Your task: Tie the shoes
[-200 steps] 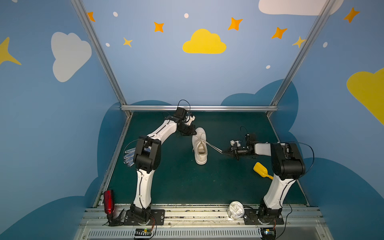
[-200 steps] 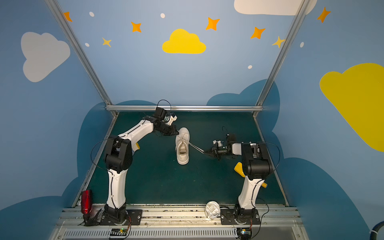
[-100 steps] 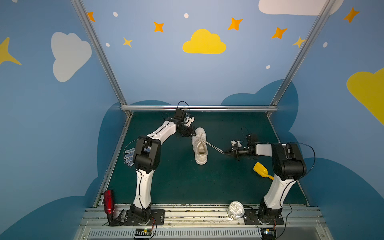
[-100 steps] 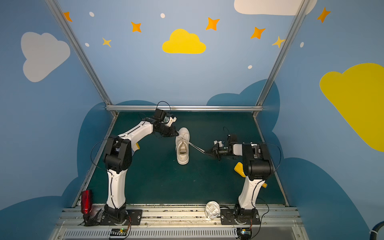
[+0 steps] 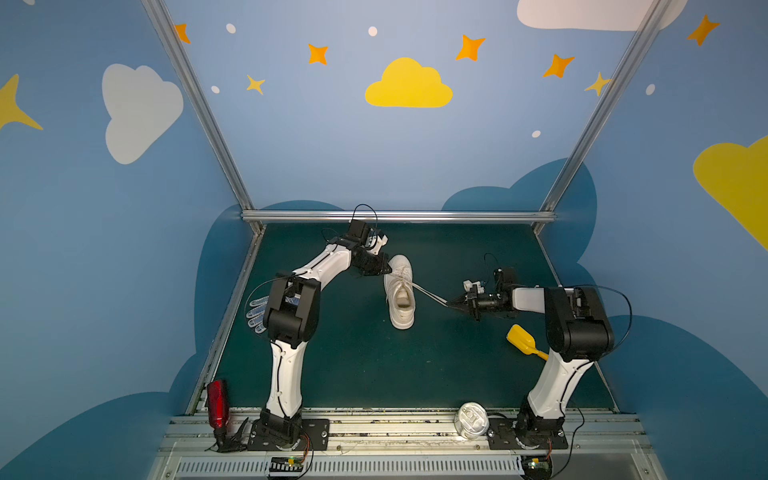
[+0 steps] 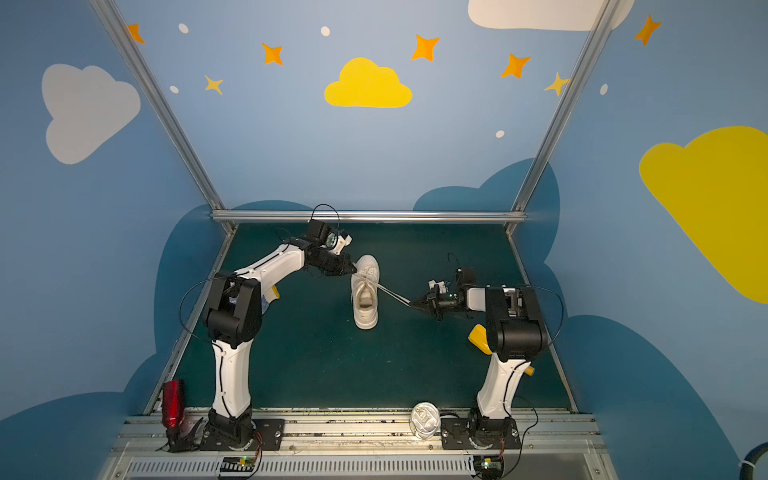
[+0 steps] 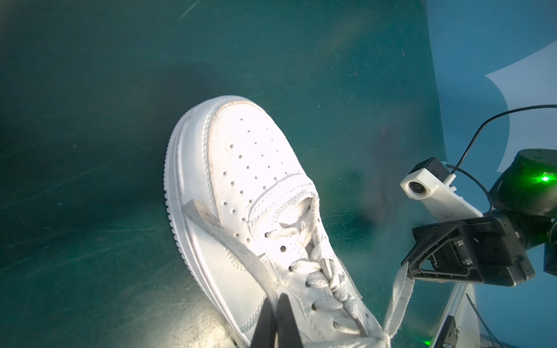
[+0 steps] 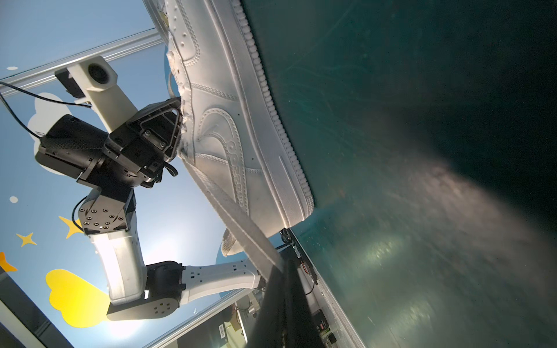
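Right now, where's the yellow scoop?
In both top views the yellow scoop lies on the green mat at the right, beside the right arm's elbow, well right of the sneaker.

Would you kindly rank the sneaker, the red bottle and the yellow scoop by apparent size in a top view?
1. sneaker: clearly largest.
2. red bottle and yellow scoop: look alike; the bottle stands nearer the camera, so unranked.

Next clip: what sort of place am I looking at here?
Probably a purpose-built robot training booth, not a home: two white-and-black robot arms bolted to a metal rail, a dark green table mat, and blue walls painted with clouds and stars inside an aluminium frame.
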Tool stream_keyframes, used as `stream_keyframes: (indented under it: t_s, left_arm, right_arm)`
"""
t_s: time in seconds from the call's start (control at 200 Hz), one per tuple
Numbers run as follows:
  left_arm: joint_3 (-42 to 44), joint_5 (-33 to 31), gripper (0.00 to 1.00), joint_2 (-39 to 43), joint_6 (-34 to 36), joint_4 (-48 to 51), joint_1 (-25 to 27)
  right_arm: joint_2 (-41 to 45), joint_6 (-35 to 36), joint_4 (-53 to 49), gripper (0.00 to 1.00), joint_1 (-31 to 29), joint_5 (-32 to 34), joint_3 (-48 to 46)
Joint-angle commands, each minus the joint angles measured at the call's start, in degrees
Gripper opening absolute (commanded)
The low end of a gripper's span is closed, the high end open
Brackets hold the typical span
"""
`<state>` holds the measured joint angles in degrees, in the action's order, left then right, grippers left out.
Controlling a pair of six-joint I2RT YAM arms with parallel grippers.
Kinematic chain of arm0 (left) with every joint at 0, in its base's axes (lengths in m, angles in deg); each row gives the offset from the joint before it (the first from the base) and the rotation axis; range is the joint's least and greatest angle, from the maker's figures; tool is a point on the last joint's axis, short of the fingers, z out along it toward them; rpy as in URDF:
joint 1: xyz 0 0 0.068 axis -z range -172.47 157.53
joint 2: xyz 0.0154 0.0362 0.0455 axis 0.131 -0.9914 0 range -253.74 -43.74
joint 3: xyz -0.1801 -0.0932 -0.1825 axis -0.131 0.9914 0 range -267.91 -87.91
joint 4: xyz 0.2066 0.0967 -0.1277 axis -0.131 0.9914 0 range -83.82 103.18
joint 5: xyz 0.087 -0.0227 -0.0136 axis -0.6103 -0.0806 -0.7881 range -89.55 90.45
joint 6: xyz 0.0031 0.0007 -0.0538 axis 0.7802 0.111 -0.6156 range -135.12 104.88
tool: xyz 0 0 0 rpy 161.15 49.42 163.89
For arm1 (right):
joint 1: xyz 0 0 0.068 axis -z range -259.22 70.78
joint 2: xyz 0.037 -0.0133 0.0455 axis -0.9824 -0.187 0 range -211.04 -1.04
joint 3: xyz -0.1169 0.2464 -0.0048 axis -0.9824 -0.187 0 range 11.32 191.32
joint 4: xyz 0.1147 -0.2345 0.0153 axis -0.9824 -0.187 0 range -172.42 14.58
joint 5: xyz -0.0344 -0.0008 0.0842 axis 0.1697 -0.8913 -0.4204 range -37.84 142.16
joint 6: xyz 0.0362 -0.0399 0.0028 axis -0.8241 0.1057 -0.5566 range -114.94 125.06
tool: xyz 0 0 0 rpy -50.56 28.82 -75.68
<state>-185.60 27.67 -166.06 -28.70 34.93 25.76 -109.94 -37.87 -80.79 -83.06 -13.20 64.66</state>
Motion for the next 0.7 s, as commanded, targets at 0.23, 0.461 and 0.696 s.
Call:
stream_keyframes:
  t_s: [0.23,0.461,0.696]
  left_arm:
    - [0.0,-2.9,0.03,1.7,-0.5,-1.3,-2.6]
    - [-0.1,1.5,0.03,0.7,-0.7,-1.7,-1.4]
    - [0.7,2.7,0.58,2.4,-0.4,-2.8,-1.1]
  right_arm:
    - [1.3,1.5,-3.6,0.00,1.5,1.9,0.6]
    - [-1.4,1.3,-2.8,0.00,0.2,-2.3,4.4]
    - [-2.1,7.3,-12.8,0.48,0.5,-0.6,9.2]
